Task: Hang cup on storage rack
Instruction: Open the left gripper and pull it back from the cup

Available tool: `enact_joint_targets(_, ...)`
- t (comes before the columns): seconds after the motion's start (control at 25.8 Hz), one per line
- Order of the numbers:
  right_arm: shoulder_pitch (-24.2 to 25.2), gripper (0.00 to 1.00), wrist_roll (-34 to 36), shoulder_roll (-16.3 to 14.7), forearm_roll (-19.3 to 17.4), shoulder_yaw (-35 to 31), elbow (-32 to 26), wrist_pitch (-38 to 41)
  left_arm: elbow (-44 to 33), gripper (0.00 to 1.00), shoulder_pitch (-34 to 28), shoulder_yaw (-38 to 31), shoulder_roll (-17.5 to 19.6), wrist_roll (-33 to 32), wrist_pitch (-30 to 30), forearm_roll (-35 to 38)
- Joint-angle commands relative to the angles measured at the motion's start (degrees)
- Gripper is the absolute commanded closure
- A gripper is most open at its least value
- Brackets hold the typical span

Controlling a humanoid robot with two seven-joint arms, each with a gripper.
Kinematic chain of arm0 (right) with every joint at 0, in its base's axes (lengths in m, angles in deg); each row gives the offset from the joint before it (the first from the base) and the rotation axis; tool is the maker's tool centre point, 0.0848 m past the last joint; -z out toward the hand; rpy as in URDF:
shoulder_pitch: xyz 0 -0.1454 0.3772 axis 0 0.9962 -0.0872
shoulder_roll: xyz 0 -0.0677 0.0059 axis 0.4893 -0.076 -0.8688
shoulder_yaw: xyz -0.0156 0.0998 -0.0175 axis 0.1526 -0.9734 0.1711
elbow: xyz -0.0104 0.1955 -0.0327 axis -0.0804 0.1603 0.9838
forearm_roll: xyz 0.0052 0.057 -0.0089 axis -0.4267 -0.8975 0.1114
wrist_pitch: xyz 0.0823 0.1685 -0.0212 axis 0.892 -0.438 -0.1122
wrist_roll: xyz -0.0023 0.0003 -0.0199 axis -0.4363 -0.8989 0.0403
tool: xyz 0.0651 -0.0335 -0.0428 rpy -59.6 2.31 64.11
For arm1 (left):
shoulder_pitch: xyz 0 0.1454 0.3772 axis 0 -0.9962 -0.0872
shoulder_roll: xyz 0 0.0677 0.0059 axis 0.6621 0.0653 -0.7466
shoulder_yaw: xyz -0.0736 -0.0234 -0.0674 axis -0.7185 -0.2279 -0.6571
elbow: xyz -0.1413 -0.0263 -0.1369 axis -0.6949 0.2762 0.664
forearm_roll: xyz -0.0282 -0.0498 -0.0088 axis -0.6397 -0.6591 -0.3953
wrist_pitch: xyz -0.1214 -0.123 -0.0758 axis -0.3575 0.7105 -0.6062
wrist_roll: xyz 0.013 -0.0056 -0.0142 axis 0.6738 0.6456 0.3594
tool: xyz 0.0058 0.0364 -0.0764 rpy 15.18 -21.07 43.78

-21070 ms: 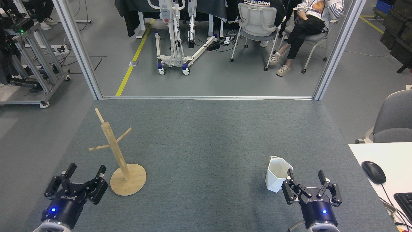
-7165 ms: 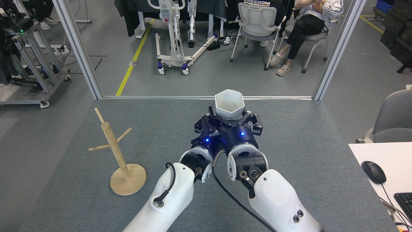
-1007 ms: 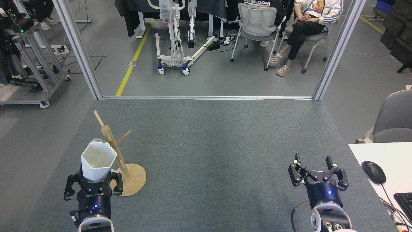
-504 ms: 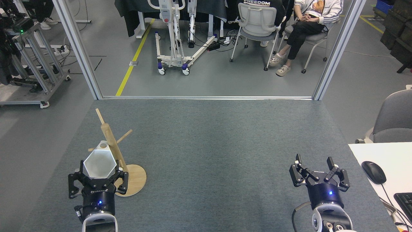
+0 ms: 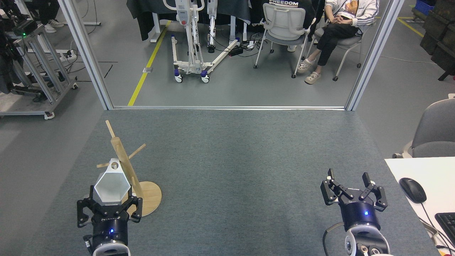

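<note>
- Clamped on the white faceted cup (image 5: 111,185), the jaws of the left gripper (image 5: 110,207) press against its lower body from both sides, near the 7 o'clock corner of the head view.
- Spread wide with nothing between them, the jaws of the right gripper (image 5: 354,191) stand near the 5 o'clock corner, well apart from the cup.
- That cup shows its hexagonal mouth toward the camera, tipped a little back; its side tab with the round hole points toward 12 o'clock.
- Just beside the cup, at its 2 o'clock, rises the storage rack (image 5: 124,163), a slim bamboo post on a round flat base, leaning slightly toward 11 o'clock as seen from the head.
- One thin peg sticks out of the post toward 9 o'clock and passes behind the tab; whether it runs through the hole I cannot tell.
- Another peg points toward 2 o'clock, free of the cup.
- Both rack and grippers are over the grey carpeted table (image 5: 234,156).
- At 3 o'clock a white desk carries a black mouse (image 5: 412,190) and the corner of a keyboard (image 5: 447,224).
- Toward 1 o'clock, beyond the table, a person (image 5: 337,25) sits on a chair.
</note>
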Motion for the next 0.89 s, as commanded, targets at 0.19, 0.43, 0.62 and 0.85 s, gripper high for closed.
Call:
enact_joint_targets(0.19, 0.30, 0.00, 1.65, 0.60, 0.06, -1.05, -0.02, -0.06, 0.80, 0.00, -3.52, 0.08, -1.65, 0.33, 0.00, -1.44)
enact_joint_targets(0.43, -0.05, 0.00, 1.65, 1.04, -0.47, -1.05, 0.42, 0.21, 0.80, 0.00, -3.87, 0.00, -1.91, 0.07, 0.17, -1.70)
enact_joint_targets(0.62, -0.14, 0.00, 1.82, 1.13, -0.47, -1.14, 0.42, 0.12, -2.27, 0.00, -8.18, 0.08, -1.91, 0.86, -0.44, -4.69)
enact_joint_targets(0.85, -0.14, 0.00, 1.82, 1.13, -0.47, -1.14, 0.42, 0.12, -9.13, 0.00, -10.99, 6.06, -2.00, 1.21, -5.36, -4.77)
